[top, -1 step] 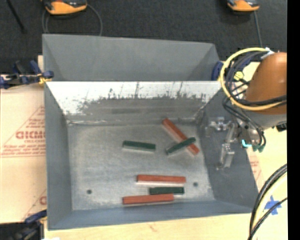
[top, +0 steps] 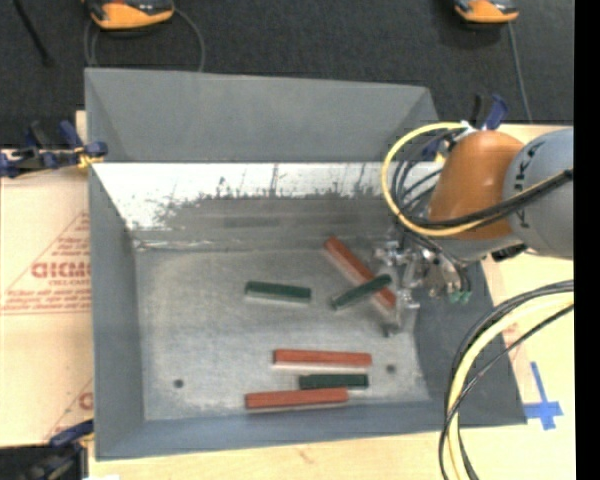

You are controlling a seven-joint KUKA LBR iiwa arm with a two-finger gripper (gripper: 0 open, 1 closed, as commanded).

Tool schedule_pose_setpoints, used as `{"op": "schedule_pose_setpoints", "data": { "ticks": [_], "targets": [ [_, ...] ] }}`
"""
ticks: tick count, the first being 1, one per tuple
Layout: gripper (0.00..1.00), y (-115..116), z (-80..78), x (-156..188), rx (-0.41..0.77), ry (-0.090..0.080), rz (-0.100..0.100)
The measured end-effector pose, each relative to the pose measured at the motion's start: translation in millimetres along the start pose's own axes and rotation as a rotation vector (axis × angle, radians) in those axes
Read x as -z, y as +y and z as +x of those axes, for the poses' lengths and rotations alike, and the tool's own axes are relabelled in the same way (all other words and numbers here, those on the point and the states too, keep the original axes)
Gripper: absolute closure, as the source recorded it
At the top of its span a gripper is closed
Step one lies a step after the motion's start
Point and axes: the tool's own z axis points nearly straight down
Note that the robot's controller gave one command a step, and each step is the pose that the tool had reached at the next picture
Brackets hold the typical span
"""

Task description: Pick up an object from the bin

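Note:
My gripper [top: 398, 303] reaches into the right side of the bin, its metal fingers down at the floor. A dark green bar [top: 361, 293] lies tilted just left of the fingers, touching or nearly touching them. A red-brown bar [top: 347, 257] lies slanted above it, running toward the gripper. Whether either bar sits between the fingers is hidden by the gripper body.
A second dark green bar [top: 277, 291] lies in the middle of the bin. Near the front wall lie a red bar [top: 322, 359], a short dark green bar [top: 333, 380] and another red bar [top: 296, 399]. The arm with its orange cover and cables hangs over the right wall.

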Motion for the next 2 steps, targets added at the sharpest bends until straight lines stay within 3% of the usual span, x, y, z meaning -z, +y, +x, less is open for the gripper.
{"op": "schedule_pose_setpoints", "data": {
  "ticks": [1,2],
  "targets": [
    [1.0,-1.1,-0.7,4.4,0.004,-0.004,0.002],
    [1.0,33.5,17.8,198.8,0.039,-0.01,0.003]
  ]
}}
